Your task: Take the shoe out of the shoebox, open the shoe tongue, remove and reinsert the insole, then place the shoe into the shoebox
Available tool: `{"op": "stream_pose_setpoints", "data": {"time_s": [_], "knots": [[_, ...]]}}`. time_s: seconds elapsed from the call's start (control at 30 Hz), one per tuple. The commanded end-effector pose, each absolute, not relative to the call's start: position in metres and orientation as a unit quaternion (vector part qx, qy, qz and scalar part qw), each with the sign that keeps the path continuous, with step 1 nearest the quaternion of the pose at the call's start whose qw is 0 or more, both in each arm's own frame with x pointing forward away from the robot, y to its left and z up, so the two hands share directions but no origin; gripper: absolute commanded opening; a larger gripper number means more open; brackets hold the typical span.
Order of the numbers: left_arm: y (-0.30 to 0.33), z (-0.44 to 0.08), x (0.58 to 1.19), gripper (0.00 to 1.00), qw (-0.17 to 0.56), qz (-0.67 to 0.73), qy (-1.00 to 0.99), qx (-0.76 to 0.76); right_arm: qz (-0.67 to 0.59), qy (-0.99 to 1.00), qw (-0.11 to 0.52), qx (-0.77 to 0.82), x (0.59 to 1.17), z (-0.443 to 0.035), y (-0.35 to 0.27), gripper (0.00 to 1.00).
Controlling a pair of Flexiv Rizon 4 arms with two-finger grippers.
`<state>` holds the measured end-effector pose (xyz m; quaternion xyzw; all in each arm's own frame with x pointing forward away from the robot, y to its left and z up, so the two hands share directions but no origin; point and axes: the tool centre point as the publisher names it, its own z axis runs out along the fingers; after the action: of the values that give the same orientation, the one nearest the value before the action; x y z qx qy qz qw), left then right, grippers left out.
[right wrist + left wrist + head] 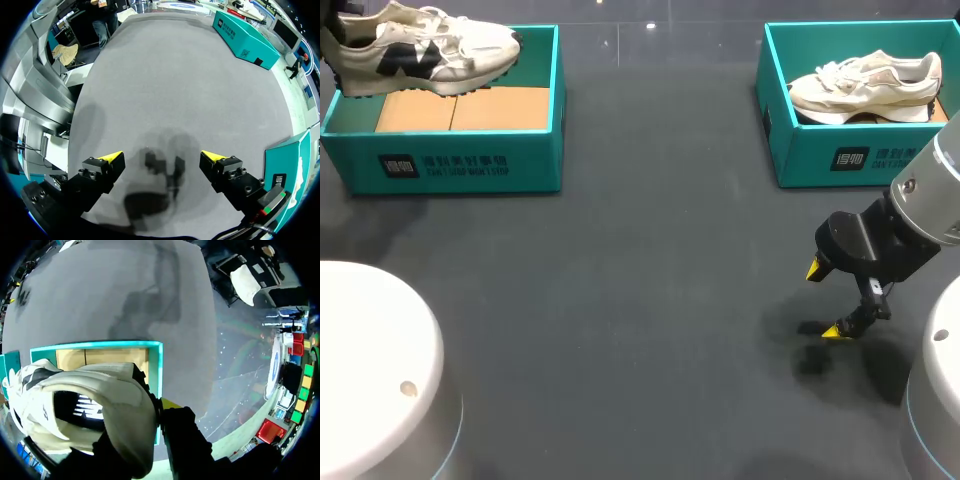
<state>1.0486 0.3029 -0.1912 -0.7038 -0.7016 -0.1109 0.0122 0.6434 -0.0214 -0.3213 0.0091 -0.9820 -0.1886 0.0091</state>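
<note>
Two teal shoeboxes are sitting at the far side of the counter (640,280), and the step in hand, as I am reading it, is the very last one: putting the shoe into the left shoebox. The white-and-black sneaker (420,45) is hanging over the rear of the left shoebox (460,165), toe pointing toward the middle of the counter, and its sole appears to be clearing the cardboard insert. The left fingers (170,403) are grasping it at the heel. Only one yellow tip is showing beside the heel in the wrist view and the other is hiding behind the shoe, so the pinch is my reading from the way the sneaker is hanging aloft. The right fingers (111,159) are spread wide and holding nothing, hovering low over bare counter at the front right, well apart from both boxes. The beige sneaker (865,85) is lying inside the right shoebox (840,160). Doing this well is probably going to mean lining the sneaker up over the left shoebox and lowering it in so that the toe (likely sagging, given a heel-only hold) is not snagging the box's walls. It then wants setting down sole-flat inside the left shoebox, with the lacing facing up. The pinch wants holding until the shoe is resting in the box, since a one-ended hold is inviting the shoe to swing or roll onto its side.
</note>
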Motion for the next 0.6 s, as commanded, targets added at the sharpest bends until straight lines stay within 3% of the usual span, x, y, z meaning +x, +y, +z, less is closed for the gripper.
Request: {"op": "stream_pose_setpoints", "data": {"time_s": [0.03, 0.6], "knots": [[0.309, -0.199, 1.065, 0.0, 0.016, -0.098, -0.698, -0.709, -0.187, -0.982, 0.007, 0.008, 0.641, -0.321, -0.021, 1.0], [0.285, -0.249, 1.069, 0.0, 0.06, -0.124, -0.692, -0.709, -0.187, -0.982, 0.007, 0.008, 0.641, -0.321, -0.021, 1.0]]}}
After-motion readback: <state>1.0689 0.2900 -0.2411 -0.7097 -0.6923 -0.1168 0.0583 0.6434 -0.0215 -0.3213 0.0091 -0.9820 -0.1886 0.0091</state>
